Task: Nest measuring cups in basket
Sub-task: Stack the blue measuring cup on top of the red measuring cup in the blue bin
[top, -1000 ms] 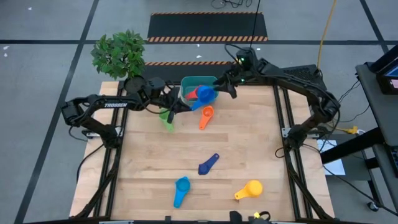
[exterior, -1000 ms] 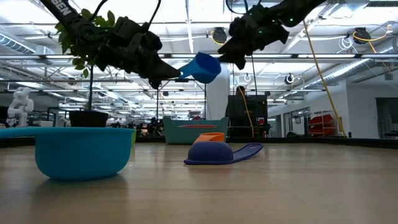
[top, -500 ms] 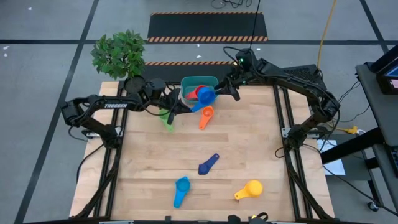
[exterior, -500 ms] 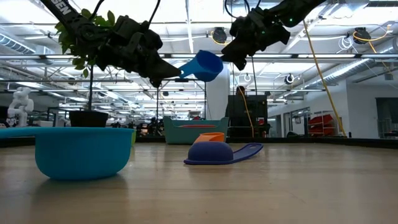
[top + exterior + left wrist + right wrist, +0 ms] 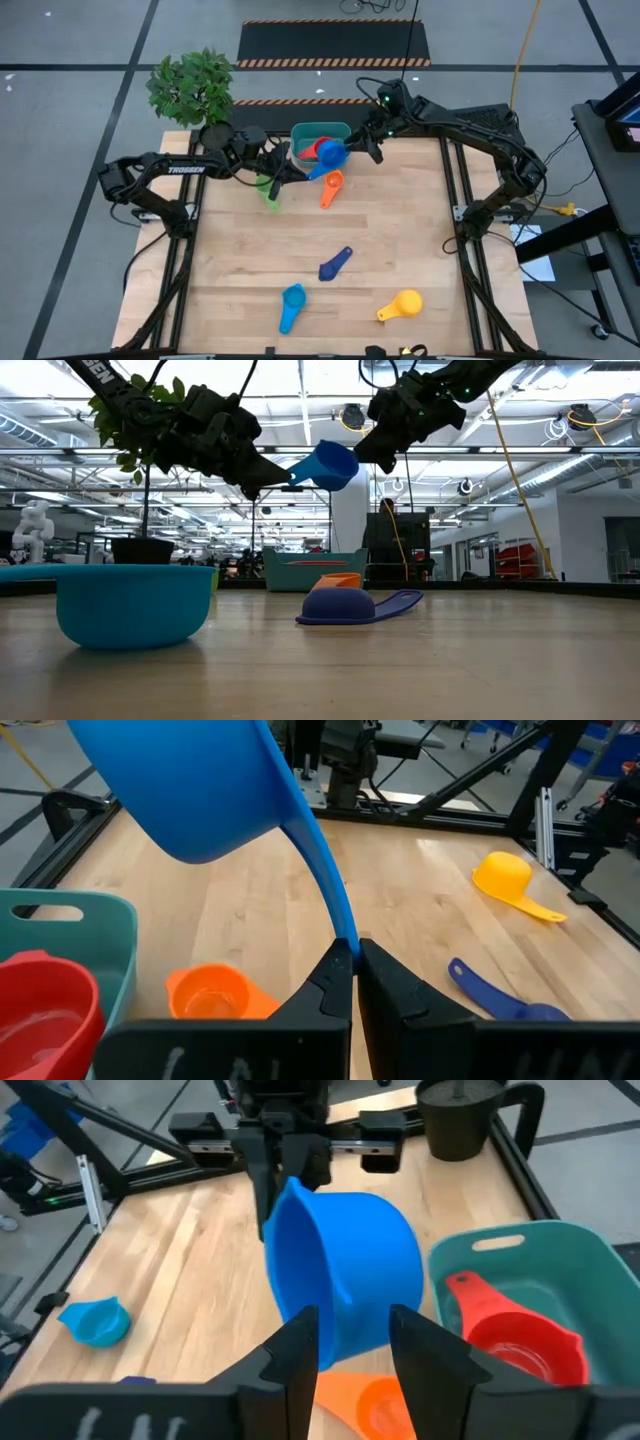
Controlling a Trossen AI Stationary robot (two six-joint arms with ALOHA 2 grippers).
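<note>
The left end effector point(image 5: 354, 952) was pinched tight on the flat handle of a big blue plastic measuring cup point(image 5: 330, 153), holding it up in the air at the upper centre of the high view, overlapping the front right part of the teal rectangular plastic basket point(image 5: 312, 132). The right end effector point(image 5: 352, 1330) had its fingers point(image 5: 300, 1342) straddling the cup's bowl, partly open. A red plastic cup point(image 5: 308, 151) sat inside the basket. On the wooden desk point(image 5: 400, 230) lay orange point(image 5: 331, 187), green point(image 5: 268, 190), dark blue point(image 5: 335, 264), light blue point(image 5: 291, 305) and yellow point(image 5: 400, 304) cups.
</note>
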